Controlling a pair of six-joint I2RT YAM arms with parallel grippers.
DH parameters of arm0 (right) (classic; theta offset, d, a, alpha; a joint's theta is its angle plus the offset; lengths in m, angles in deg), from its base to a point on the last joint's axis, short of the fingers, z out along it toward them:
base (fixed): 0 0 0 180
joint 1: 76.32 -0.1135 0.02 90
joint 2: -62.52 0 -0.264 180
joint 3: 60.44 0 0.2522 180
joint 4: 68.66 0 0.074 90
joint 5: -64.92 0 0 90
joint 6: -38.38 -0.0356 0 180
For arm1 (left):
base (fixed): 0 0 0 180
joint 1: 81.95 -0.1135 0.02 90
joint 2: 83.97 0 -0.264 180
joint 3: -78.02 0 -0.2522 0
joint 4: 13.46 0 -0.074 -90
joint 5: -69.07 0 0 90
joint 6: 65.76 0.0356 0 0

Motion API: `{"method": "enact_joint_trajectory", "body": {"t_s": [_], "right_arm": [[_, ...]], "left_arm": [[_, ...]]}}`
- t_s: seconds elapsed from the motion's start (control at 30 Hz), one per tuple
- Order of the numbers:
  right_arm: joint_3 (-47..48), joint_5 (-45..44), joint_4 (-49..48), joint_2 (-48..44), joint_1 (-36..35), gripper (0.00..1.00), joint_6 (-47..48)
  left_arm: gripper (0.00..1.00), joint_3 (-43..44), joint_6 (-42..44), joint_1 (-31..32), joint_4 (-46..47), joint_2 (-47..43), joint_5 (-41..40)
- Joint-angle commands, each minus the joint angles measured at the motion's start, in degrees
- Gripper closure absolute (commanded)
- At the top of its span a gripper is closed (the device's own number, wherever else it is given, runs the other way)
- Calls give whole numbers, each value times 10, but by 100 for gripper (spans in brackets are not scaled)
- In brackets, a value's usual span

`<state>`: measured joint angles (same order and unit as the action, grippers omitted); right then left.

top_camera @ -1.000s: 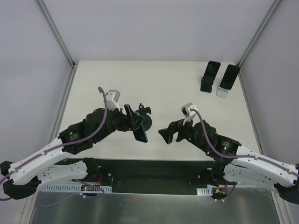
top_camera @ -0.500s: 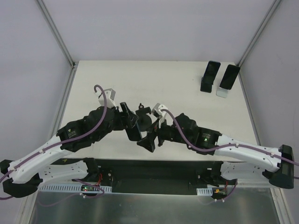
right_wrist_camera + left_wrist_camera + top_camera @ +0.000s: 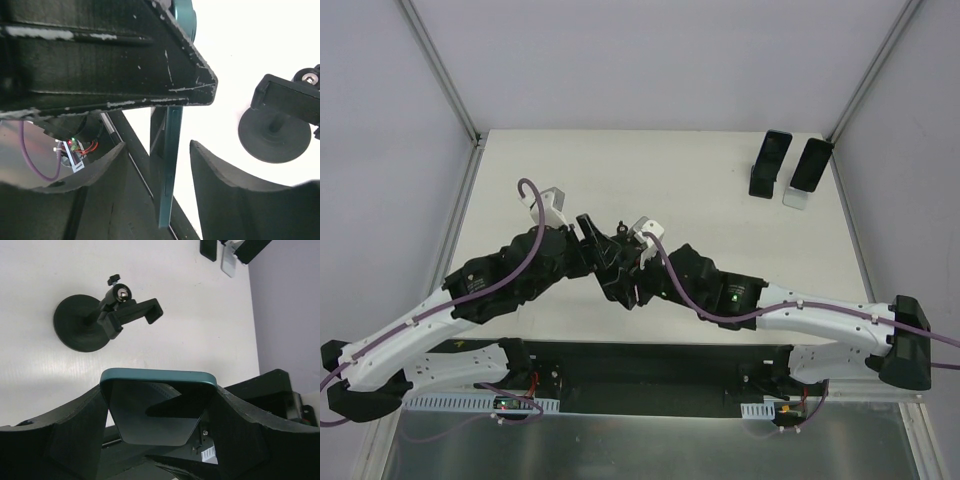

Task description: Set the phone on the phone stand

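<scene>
A teal phone (image 3: 157,410) hangs above the table, and my left gripper (image 3: 158,390) is shut on its two long sides. In the right wrist view the phone (image 3: 170,165) shows edge-on between the fingers of my right gripper (image 3: 157,147). A gap remains on each side, so that gripper is open around the phone. From above, both grippers meet at the table's middle, left (image 3: 605,262) and right (image 3: 638,278). The black phone stand (image 3: 80,325), with a round base and a clamp on top, sits on the table just beyond the phone. It also shows as phone stand (image 3: 274,135) in the right wrist view.
Two other phones lean on stands at the back right corner, one dark (image 3: 770,163) and one on a white stand (image 3: 807,170). A black strip (image 3: 650,360) runs along the table's near edge beneath the arms.
My right arm has swung left from the table's right side to the phone, and its jaws have narrowed around the phone's thin edge. My left gripper has kept its hold, shifting slightly.
</scene>
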<state>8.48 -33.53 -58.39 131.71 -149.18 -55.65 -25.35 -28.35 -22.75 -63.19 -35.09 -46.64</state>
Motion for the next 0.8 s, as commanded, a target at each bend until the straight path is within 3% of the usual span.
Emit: {"method": "enact_joint_trajectory", "body": {"t_s": [0.0,0.17,0.2,0.23,0.27,0.3,0.33,0.37,0.4,0.53,0.77], "right_arm": [[-19,31,-92,-8,-2,55,-12],[-44,36,-109,-26,-2,88,-21],[-60,34,-114,-41,-1,99,-21],[-69,36,-125,-50,-1,99,-21],[-79,35,-129,-62,0,99,-19],[-97,35,-130,-86,2,99,-19],[-107,40,-129,-99,11,99,-19],[-116,47,-127,-113,18,99,-26],[-124,59,-124,-141,28,99,-33],[-177,155,-109,-208,100,99,-67],[-205,344,-85,-329,173,99,-62]], "left_arm": [[100,2,-10,0,91,-12,45],[100,-6,4,0,122,-6,94],[100,-7,7,0,128,-6,108],[97,-11,14,0,142,-6,117],[70,-11,29,0,145,-6,127],[52,-11,40,0,147,-6,144],[24,-11,51,0,150,-8,154],[6,-13,78,0,152,-13,161],[1,-16,90,0,156,-17,167],[1,-65,170,0,207,-55,223],[1,-144,237,0,333,-126,313]]}}
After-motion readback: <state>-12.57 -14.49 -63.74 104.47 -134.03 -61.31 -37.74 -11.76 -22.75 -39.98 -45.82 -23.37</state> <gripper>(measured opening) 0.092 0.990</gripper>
